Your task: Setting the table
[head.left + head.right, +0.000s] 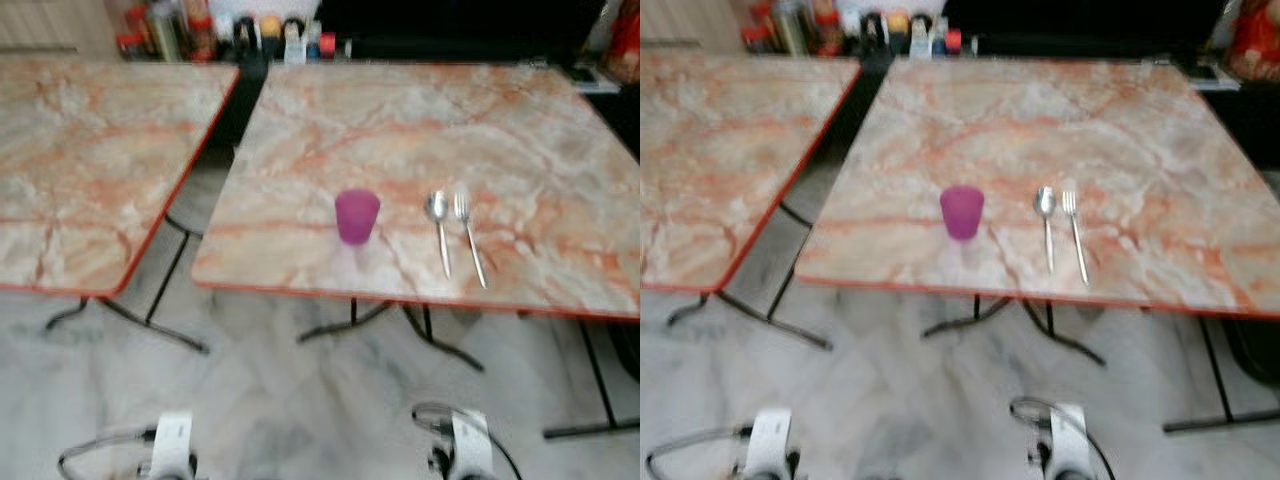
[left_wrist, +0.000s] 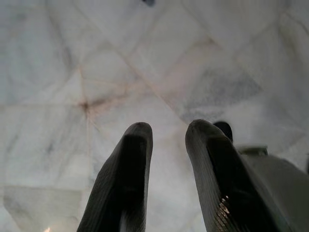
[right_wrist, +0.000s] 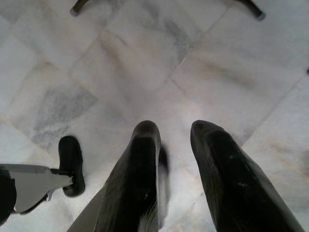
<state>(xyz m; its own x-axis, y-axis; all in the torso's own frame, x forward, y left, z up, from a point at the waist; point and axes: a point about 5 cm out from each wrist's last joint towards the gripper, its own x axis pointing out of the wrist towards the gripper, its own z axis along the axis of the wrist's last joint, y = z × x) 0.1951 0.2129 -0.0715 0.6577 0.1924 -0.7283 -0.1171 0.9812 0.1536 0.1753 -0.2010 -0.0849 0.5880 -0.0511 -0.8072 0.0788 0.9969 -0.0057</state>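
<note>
A purple cup (image 1: 356,216) stands upright near the front edge of the marble-patterned table (image 1: 520,130) ahead of me. To its right lie a spoon (image 1: 439,228) and a fork (image 1: 468,235), side by side, handles toward me. Both arms hang low over the floor. In the left wrist view my left gripper (image 2: 166,133) is open with nothing between its fingers, above pale floor tiles. My right gripper (image 3: 175,130) is likewise open and empty over the tiled floor.
A second marble-patterned table (image 1: 90,170) stands to the left, with a gap between the two. Bottles and jars (image 1: 215,35) line the back. Black metal table legs (image 1: 440,345) cross the marble floor (image 1: 300,400) in front of me.
</note>
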